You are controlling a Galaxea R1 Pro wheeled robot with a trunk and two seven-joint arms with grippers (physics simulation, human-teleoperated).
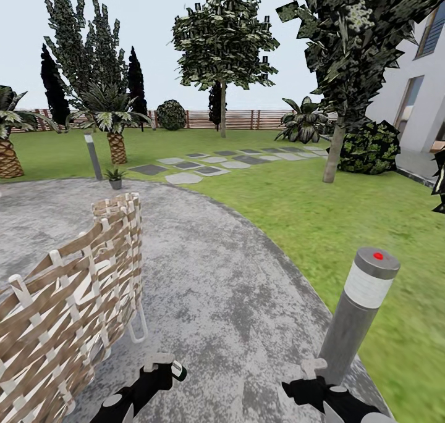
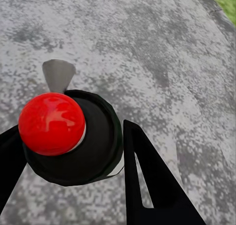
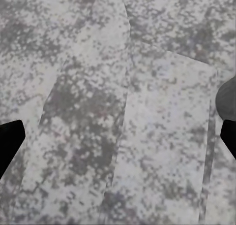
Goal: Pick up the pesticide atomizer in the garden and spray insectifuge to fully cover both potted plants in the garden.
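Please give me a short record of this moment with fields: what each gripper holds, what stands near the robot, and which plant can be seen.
left gripper: shut on the pesticide atomizer, red top toward the wrist camera
right gripper: open, fingers wide apart over the patio, holding nothing
ground: grey stone patio, lawn beyond it
near left: woven wicker chair
near right: grey lamp post with red dot on top
plant in view: one small potted plant at the far patio edge
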